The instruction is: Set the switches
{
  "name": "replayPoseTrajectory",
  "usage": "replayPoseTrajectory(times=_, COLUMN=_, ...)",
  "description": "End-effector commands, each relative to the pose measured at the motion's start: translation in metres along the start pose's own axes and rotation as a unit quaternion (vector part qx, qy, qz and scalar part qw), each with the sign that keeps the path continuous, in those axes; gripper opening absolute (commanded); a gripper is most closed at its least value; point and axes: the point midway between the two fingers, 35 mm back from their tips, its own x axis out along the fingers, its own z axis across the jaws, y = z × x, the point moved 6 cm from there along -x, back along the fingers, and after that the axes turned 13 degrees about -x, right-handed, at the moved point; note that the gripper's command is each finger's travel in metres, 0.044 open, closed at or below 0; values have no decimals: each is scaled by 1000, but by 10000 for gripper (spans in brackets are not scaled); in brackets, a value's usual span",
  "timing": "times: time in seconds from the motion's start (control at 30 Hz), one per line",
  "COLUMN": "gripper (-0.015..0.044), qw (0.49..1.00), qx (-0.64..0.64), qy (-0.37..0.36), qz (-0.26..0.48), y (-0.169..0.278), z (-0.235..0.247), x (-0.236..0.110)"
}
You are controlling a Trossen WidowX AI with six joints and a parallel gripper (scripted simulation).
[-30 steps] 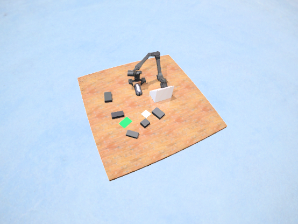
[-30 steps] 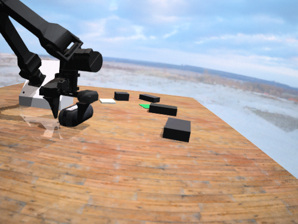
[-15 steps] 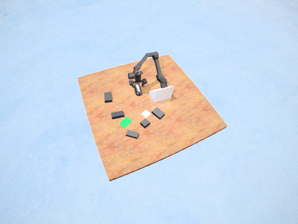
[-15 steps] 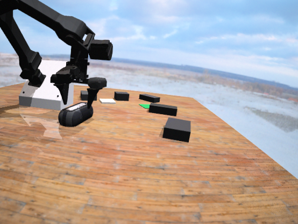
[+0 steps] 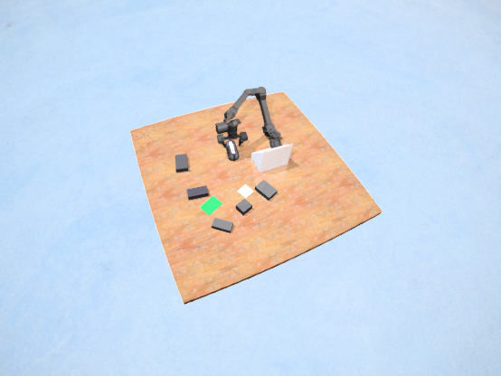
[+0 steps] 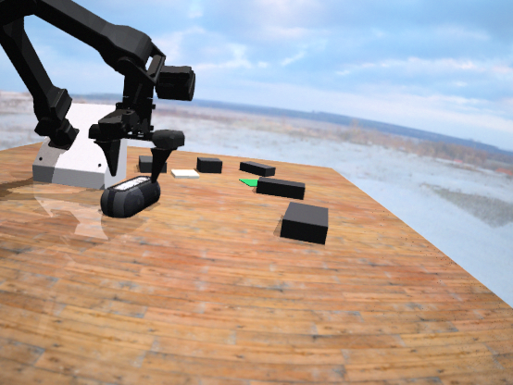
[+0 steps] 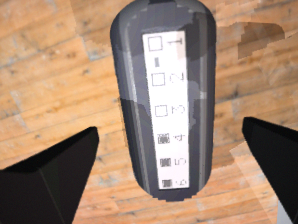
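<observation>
The dark grey controller unit lies upside down on the wooden bench, with its underside facing up. Its white label shows plainly in the wrist view: squares 1, 2 and 3 are empty, and squares 4, 5 and 6 are filled. The switches are hidden underneath. My gripper is open wide and empty. It hangs straight above the unit with one finger on each side, clear of it.
A white wedge-shaped stand sits just beside the unit by the arm's base. Several dark blocks lie further out, among them the nearest ones. A flat green patch and a white patch lie between them.
</observation>
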Motion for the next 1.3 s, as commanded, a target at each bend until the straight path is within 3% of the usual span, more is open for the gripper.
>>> replayPoseTrajectory(times=0.0, gripper=414, qw=1000, qx=1, qy=1, qz=-2, y=0, z=0, x=0)
replayPoseTrajectory(times=0.27, gripper=204, qw=985, qx=-165, qy=-38, qz=-17, y=-1, z=-8, x=-8)
replayPoseTrajectory(times=0.53, gripper=0, qw=928, qx=-360, qy=-76, qz=-53, y=-1, z=-19, x=-16)
replayPoseTrajectory(times=0.8, gripper=0, qw=832, qx=-536, qy=-97, qz=-104, y=-1, z=-30, x=-22)
replayPoseTrajectory(times=1.13, gripper=0, qw=669, qx=-716, qy=-93, qz=-178, y=0, z=-43, x=-28)
replayPoseTrajectory(times=1.27, gripper=0, qw=656, qx=-726, qy=-91, qz=-183, y=0, z=-44, x=-29)
